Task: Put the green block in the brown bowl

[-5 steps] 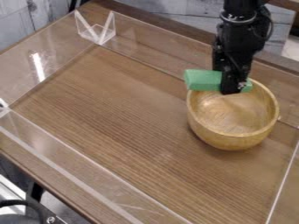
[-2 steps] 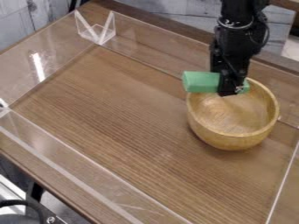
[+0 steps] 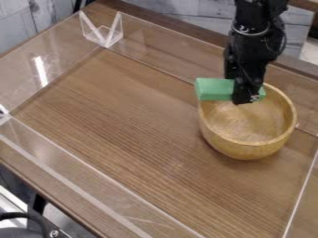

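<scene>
The green block (image 3: 215, 89) hangs in the air just above the far left rim of the brown bowl (image 3: 248, 128), sticking out to the left of the fingers. My black gripper (image 3: 245, 92) points straight down and is shut on the block's right end. The wooden bowl rests on the table at the right, and the part of its inside that shows holds nothing. Part of the block's held end is hidden behind the fingers.
The wooden tabletop (image 3: 125, 121) is ringed by low clear plastic walls (image 3: 74, 181). A clear folded plastic stand (image 3: 102, 28) sits at the back left corner. The bowl lies close to the right wall.
</scene>
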### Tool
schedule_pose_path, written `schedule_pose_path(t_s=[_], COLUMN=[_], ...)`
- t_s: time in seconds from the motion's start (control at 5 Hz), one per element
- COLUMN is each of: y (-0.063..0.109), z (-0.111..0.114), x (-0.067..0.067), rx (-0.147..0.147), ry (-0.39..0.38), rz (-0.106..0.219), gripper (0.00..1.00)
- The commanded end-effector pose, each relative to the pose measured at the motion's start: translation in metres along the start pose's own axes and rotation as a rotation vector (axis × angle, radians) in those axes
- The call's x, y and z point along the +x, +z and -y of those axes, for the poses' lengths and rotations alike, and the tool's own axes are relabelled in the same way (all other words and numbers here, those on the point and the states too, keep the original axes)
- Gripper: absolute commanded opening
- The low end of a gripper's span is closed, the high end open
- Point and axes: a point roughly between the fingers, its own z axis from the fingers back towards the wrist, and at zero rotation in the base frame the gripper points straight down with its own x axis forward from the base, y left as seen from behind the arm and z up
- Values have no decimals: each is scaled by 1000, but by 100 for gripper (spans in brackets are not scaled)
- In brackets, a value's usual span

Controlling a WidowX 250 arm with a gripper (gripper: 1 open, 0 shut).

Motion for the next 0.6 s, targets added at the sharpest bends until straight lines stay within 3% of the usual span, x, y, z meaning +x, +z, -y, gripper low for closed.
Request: schedule_pose_path(t_s=[0.0,0.4], y=[26,23], z=[-5,-6], x=[9,9], rx=[65,82], ry=[-6,-2], rz=[73,86], gripper=[0,0])
